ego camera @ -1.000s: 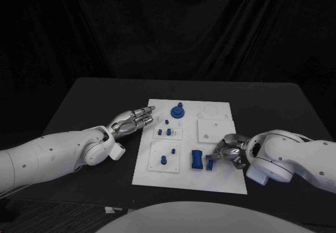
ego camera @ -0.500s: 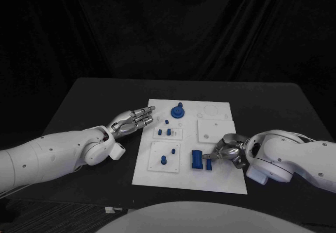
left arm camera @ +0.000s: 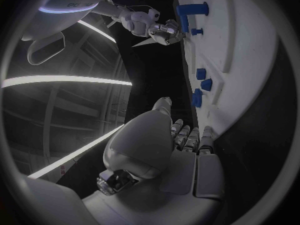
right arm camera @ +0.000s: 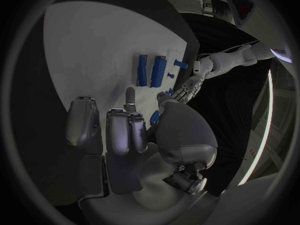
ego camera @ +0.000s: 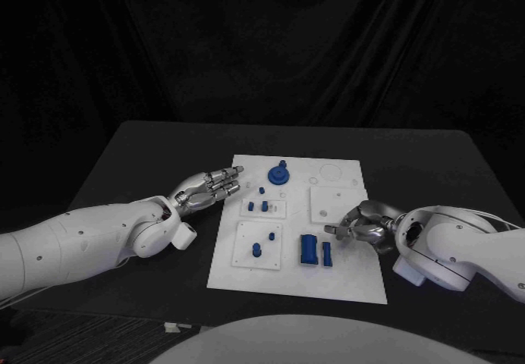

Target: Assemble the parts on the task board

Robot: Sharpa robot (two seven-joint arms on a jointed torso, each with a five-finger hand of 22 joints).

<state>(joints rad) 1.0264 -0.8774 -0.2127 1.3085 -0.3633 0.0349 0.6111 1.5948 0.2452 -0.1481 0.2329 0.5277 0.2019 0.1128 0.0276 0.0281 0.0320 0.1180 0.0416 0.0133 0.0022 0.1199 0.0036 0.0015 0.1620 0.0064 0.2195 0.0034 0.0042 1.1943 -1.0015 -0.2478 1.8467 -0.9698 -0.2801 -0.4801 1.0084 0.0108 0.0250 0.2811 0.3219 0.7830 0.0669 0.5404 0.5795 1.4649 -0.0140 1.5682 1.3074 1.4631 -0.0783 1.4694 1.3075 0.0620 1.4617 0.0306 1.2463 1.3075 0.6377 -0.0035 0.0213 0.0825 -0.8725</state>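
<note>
The white task board [ego camera: 295, 284] lies mid-table. On it are a round blue part [ego camera: 278, 174] at the far end, small blue parts [ego camera: 257, 205] on a raised plate, blue pegs [ego camera: 256, 249], and two long blue blocks [ego camera: 309, 250] [ego camera: 327, 255] lying side by side. My right hand [ego camera: 359, 226] hovers over the board's right side, just beyond the blocks, with its fingers curled together and nothing visible in them. My left hand [ego camera: 210, 186] lies open at the board's left edge, near the small parts, its fingers stretched out. The right wrist view shows the blocks [right arm camera: 158, 71] past my right hand's fingers [right arm camera: 119, 130].
A square raised white plate [ego camera: 331, 202] sits on the board beside my right hand. The black table [ego camera: 438, 167] extends around the board on every side. In the left wrist view the board [left arm camera: 250, 60] runs past my left hand [left arm camera: 187, 150].
My right hand has drawn back from the nearer long block and moved slightly farther up the board. Both blocks stay where they were. The left hand has not moved.
</note>
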